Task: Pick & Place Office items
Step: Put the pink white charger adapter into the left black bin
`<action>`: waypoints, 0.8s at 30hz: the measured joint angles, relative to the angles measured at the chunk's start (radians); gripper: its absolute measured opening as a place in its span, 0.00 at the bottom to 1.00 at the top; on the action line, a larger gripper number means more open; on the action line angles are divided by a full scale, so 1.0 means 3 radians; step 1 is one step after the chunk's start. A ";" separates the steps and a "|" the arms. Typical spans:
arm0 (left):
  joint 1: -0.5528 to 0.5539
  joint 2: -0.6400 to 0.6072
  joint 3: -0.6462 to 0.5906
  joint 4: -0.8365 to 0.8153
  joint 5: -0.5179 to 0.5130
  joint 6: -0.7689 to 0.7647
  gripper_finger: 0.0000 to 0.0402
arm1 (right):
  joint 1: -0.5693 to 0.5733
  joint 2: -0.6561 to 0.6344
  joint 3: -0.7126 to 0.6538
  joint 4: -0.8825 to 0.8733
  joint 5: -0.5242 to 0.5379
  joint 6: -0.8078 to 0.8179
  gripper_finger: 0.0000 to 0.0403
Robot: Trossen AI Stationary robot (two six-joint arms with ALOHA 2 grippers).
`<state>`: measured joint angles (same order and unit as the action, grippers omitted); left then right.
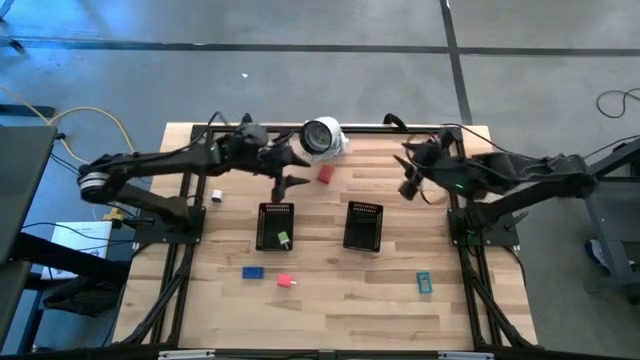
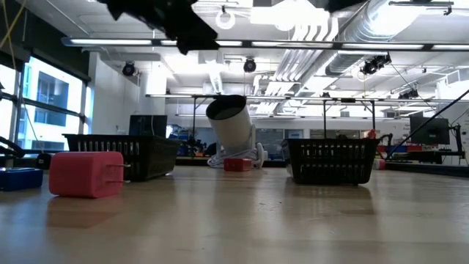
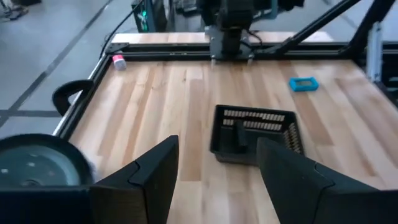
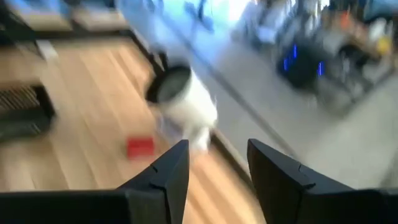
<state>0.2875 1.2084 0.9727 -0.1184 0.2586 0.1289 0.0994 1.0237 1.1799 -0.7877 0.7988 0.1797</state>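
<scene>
Small office pieces lie about the table: a red one (image 1: pixel 325 174) near the far edge, a blue one (image 1: pixel 252 271), a pink one (image 1: pixel 286 281) and a teal one (image 1: pixel 424 282) toward the near edge. A green one (image 1: pixel 284 238) lies in the left mesh tray (image 1: pixel 275 212). A dark piece (image 3: pixel 239 140) shows in the right tray (image 1: pixel 363 225). My left gripper (image 1: pixel 296 174) hovers open above the table, just left of the red piece. My right gripper (image 1: pixel 408 182) hovers open at the table's right, its wrist view facing the red piece (image 4: pixel 140 146).
A white round object with a dark face (image 1: pixel 322 137) sits at the far edge, just beyond the red piece. A small white piece (image 1: pixel 216 196) lies at the table's left. Dark frame rails (image 1: pixel 185 260) run along both sides. Bare wood shows between the trays and the near edge.
</scene>
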 joint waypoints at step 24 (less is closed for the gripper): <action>-0.0785 -0.0149 -0.0203 0.0014 -0.0015 0.0044 0.52 | -0.3213 0.0866 -0.0002 -0.0066 -0.0748 -0.0176 0.37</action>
<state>0.0520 1.1637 0.9119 -0.1143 0.2543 0.1421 -0.8646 1.2835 1.1793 -0.8075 0.5743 0.1268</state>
